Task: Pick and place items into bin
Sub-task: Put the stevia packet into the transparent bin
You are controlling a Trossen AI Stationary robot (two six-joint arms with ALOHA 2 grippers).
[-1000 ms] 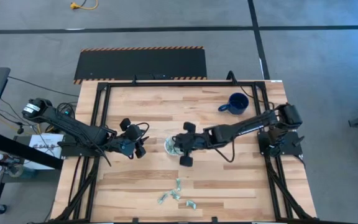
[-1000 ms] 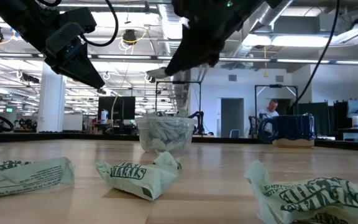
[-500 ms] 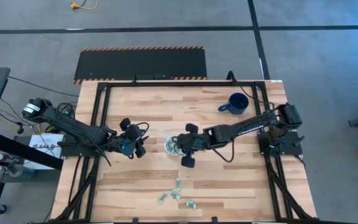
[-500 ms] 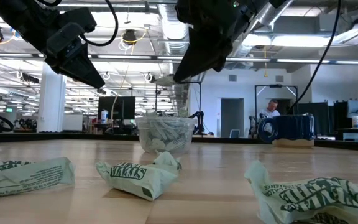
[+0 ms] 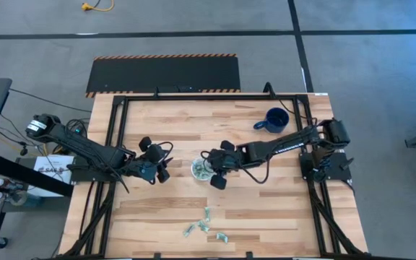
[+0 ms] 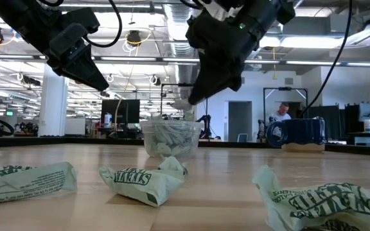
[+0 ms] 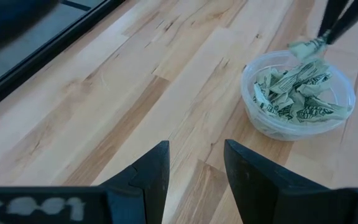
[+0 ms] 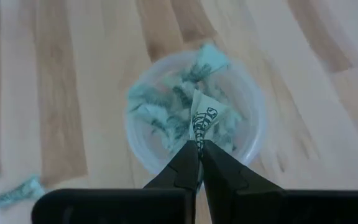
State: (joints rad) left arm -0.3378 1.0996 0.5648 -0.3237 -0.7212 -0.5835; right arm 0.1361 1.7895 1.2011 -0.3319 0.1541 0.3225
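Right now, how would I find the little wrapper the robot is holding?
Start at the wooden table and find the clear plastic cup near its middle, between the two arms. Just above the cup hangs the right gripper, jaws shut on one green-and-white wrapper. It is the only wrapper in the air; the others lie in the cup or on the table.

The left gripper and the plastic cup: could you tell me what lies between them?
Only bare wood between left gripper and cup, per the left wrist view.

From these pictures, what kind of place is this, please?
Probably a large robotics lab or workshop. Beyond the wooden table the low view shows an open ceiling with pipes and strip lights, workstations with monitors, and a person far behind.
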